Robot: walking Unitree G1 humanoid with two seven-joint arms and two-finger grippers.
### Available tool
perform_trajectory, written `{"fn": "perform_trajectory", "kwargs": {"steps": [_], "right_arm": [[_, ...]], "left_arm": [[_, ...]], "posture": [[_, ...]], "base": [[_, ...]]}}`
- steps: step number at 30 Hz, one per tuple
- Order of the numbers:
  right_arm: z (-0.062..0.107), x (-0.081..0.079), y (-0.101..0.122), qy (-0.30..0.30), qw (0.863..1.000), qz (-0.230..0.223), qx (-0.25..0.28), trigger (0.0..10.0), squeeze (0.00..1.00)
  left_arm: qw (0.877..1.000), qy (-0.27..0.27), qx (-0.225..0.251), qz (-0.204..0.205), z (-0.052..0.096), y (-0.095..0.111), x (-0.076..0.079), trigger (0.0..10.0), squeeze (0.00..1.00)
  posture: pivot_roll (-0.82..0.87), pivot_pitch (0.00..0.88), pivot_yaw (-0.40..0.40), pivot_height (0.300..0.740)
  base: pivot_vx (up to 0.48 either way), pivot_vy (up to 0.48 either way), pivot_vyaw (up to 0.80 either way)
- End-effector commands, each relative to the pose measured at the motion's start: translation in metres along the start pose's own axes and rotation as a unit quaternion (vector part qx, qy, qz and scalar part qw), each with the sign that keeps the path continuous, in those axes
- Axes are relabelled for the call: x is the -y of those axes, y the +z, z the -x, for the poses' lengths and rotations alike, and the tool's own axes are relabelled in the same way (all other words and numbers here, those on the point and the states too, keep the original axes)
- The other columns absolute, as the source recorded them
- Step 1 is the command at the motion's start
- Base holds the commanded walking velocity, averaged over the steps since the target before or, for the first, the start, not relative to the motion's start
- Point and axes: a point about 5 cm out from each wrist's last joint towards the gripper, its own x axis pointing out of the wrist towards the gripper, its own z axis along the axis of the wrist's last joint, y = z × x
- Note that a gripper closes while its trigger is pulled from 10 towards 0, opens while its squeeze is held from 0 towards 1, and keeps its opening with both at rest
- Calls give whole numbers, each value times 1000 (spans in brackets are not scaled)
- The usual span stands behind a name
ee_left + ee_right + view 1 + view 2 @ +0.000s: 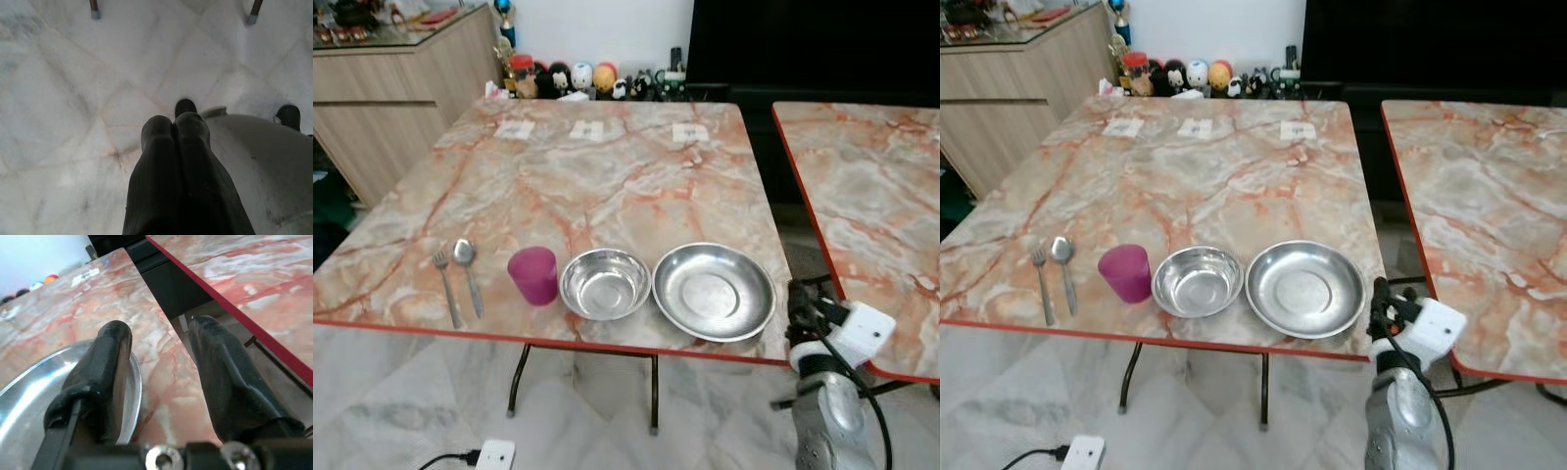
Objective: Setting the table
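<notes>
Marble-pattern table (607, 176), red-edged, glossy. Near front edge, in a row: steel plate (714, 291), shallow, round, rigid, likely slick, so best pinched at the raised rim; steel bowl (605, 283) touching it, deeper, light, same rim grip; magenta plastic cup (533, 274), light, tips easily, take by the wall; spoon (466, 270) and fork (445, 284), thin, flat, hard to lift. Right gripper (161, 355) spread wide, empty, at plate's rim near table corner. Left gripper (175, 128) closed, empty, hanging over floor.

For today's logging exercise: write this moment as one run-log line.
right gripper: open, at table corner beside steel plate | left gripper: shut, idle over floor | row: fork, spoon, pink cup, steel bowl
</notes>
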Motion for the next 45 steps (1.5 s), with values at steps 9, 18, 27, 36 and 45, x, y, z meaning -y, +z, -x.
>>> {"fn": "perform_trajectory", "kwargs": {"steps": [9,18,27,36,45], "right_arm": [[-13,-12,8,4,997,-68,-41,10000,0],[-28,-23,7,11,993,-83,-84,10000,0],[-28,-17,0,-24,990,-78,-111,10000,0],[-26,-12,-15,-26,983,-73,-168,10000,0],[-28,-18,-26,-10,976,-74,-202,10000,0]], "left_arm": [[1000,8,-5,4,2,-4,-9,10000,0],[1000,12,4,12,1,3,-9,10000,0],[1000,11,8,14,0,5,-8,10000,0],[1000,9,9,9,0,6,-7,10000,0],[1000,4,11,-5,0,8,-6,10000,0]], "posture": [[21,0,0,740],[33,0,2,740],[38,0,1,740],[38,0,0,740],[51,0,0,740]], "base": [[0,0,0],[0,0,0],[0,0,0],[0,0,0],[0,0,0]]}}
